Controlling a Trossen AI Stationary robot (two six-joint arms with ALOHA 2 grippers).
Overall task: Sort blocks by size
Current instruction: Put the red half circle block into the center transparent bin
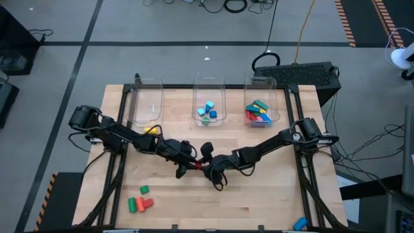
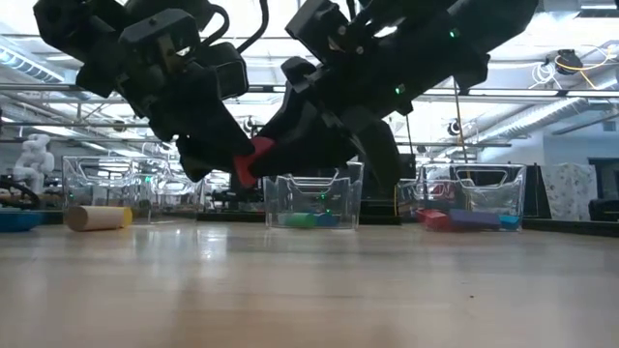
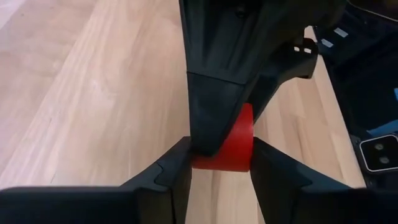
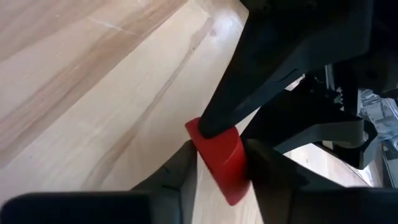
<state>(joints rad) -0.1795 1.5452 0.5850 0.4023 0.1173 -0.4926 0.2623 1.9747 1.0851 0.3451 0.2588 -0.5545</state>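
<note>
Both hands meet above the worktop's [image 1: 259,200] centre, each closed on one red cylinder [image 1: 196,166]: the left hand [image 1: 189,166] grips from nine o'clock, the right hand [image 1: 208,169] from three o'clock. Three clear bins [image 1: 209,102] stand at twelve o'clock. Four loose blocks [image 1: 140,202], two green, one orange and one red, lie at seven o'clock.

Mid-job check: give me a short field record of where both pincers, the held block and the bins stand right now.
left pincer: mid-table, shut on red block
right pincer: meets the left one, also shut on red block
red block: lifted off the table, gripped from both sides
left bin: no blocks seen inside
middle bin: blue and green pieces
right bin: mixed coloured pieces
loose blocks: near edge, left side
</note>
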